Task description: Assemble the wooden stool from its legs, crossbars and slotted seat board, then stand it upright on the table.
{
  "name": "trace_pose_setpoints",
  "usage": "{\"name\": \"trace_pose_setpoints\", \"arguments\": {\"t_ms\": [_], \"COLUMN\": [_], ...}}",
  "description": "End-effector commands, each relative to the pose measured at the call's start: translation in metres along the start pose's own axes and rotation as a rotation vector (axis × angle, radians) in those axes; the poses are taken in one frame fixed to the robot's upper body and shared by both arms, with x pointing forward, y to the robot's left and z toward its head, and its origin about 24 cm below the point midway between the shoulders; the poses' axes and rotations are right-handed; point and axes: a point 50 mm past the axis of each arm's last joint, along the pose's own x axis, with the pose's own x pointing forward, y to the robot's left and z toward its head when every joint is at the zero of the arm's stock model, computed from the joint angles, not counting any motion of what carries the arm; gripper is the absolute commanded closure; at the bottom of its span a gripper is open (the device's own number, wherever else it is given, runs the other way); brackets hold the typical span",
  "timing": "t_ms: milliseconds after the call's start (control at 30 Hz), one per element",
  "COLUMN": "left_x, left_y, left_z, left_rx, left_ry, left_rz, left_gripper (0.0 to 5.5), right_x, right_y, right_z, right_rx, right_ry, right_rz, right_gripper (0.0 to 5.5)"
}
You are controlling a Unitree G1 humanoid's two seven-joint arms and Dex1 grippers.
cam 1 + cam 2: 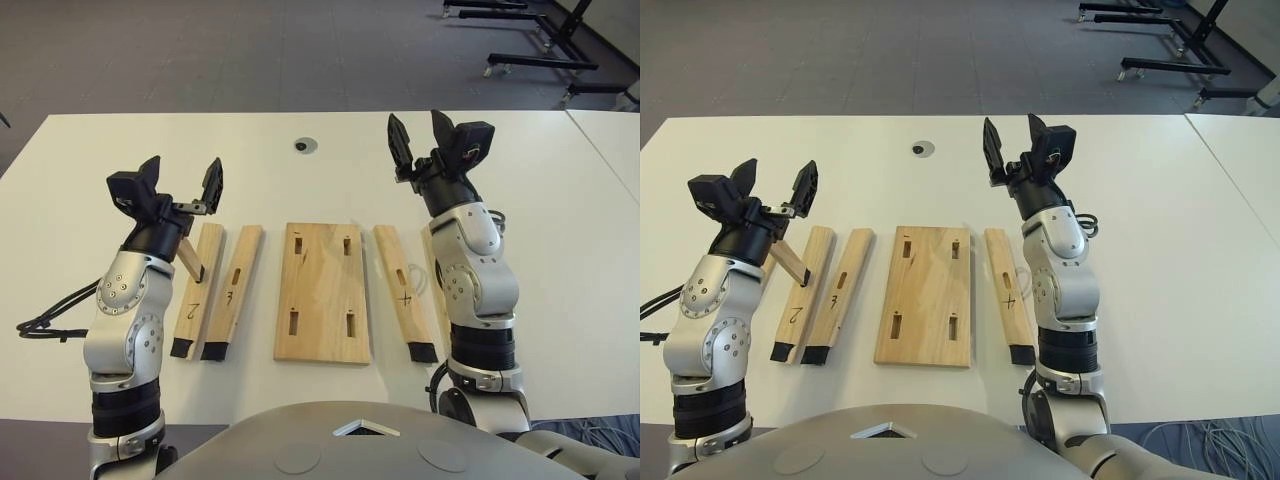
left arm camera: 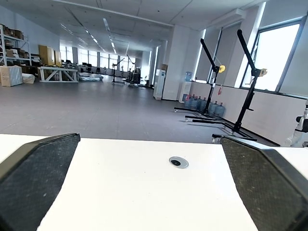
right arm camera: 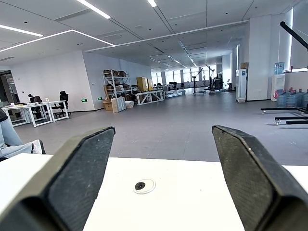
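The slotted seat board (image 1: 322, 292) lies flat mid-table. Left of it are two wooden legs (image 1: 197, 290) (image 1: 232, 288) with black ends, side by side. A short wooden crossbar (image 1: 188, 257) stands up from the outer leg, below my left gripper (image 1: 183, 168), which is raised, open and empty. Right of the board lies another leg (image 1: 403, 292); a further wooden piece (image 1: 434, 262) is mostly hidden behind my right arm. My right gripper (image 1: 418, 125) is held up over the table's far right part, open and empty. Its dark fingers (image 3: 77, 178) frame bare table.
A round grommet (image 1: 305, 146) sits in the white table (image 1: 560, 250) beyond the board. A black cable (image 1: 45, 325) loops at the left edge. A second table (image 1: 610, 140) adjoins on the right. Black stands (image 1: 540, 50) stand on the floor behind.
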Motion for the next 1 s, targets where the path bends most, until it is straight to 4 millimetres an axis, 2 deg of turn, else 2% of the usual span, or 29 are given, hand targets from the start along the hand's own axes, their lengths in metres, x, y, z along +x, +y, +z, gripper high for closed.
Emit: {"name": "trace_pose_setpoints", "arguments": {"t_ms": [33,167,267,300,400,433,467,567,633,700,867,933,1000], "left_x": [-0.004,0.004,0.006,0.006,0.003,0.001,-0.003,-0.013,-0.021,-0.038,-0.067,-0.075,-0.074], "left_y": [0.002,-0.013,-0.02,-0.013,0.028,0.037,0.046,0.062,0.069,0.083,0.102,0.1,0.082], "left_z": [-0.004,0.033,0.049,0.053,0.07,0.069,0.064,0.043,0.022,-0.001,-0.023,-0.029,-0.028], "left_rx": [-0.043,-0.055,-0.049,-0.022,0.092,0.117,0.156,0.228,0.275,0.336,0.427,0.416,0.3], "left_ry": [0.08,-0.049,-0.103,-0.116,-0.176,-0.165,-0.132,-0.016,0.105,0.238,0.48,0.561,0.57], "left_rz": [0.046,-0.027,-0.071,-0.05,0.129,0.16,0.192,0.237,0.216,0.231,0.214,0.16,0.048], "left_gripper": [0.15,0.15,0.15,0.15,0.15,0.15,0.15,0.6,0.9,1.26,1.29,1.29,1.29], "right_x": [-0.001,-0.004,-0.006,-0.008,-0.011,-0.011,-0.01,-0.009,-0.009,-0.008,-0.013,-0.013,-0.014], "right_y": [0.0,-0.003,-0.003,-0.003,-0.003,-0.004,-0.003,-0.002,-0.003,-0.001,-0.002,-0.001,0.001], "right_z": [0.002,-0.002,-0.004,-0.004,-0.005,-0.005,-0.004,-0.003,-0.003,-0.004,-0.003,-0.001,-0.001], "right_rx": [0.013,0.014,0.019,0.02,0.021,0.021,0.022,0.022,0.02,0.021,0.013,0.017,0.02], "right_ry": [-0.004,0.006,0.006,0.005,0.004,0.003,0.002,0.0,0.001,0.003,0.016,0.014,0.018], "right_rz": [-0.009,-0.031,-0.049,-0.056,-0.064,-0.065,-0.064,-0.052,-0.051,-0.046,-0.046,-0.044,-0.043], "right_gripper": [1.78,1.78,1.78,1.78,1.78,1.78,1.78,1.78,1.78,1.78,1.78,1.78,1.78]}}
